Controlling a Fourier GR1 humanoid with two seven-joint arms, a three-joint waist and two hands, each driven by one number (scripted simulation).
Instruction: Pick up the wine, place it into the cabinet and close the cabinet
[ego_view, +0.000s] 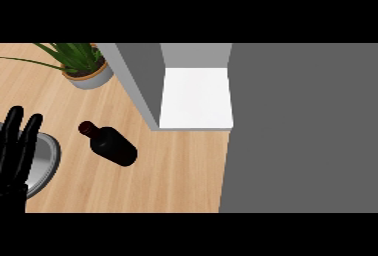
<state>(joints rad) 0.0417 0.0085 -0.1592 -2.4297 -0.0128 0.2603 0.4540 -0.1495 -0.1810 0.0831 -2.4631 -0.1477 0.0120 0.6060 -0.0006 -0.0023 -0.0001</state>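
A dark wine bottle (111, 144) stands upright on the wooden counter (170, 170), its neck showing up-left in the view. The cabinet (196, 97) stands just right of it, with a white floor inside and a grey side wall. Its grey door (299, 127) is swung open and fills the right side of the view. My left hand (16, 150) shows at the left edge, open with fingers straight up, well left of the bottle and apart from it. My right hand does not show.
A potted green plant (83, 65) in a grey pot stands at the back left. Under my left hand at the left edge sits a round metal plate (46, 160).
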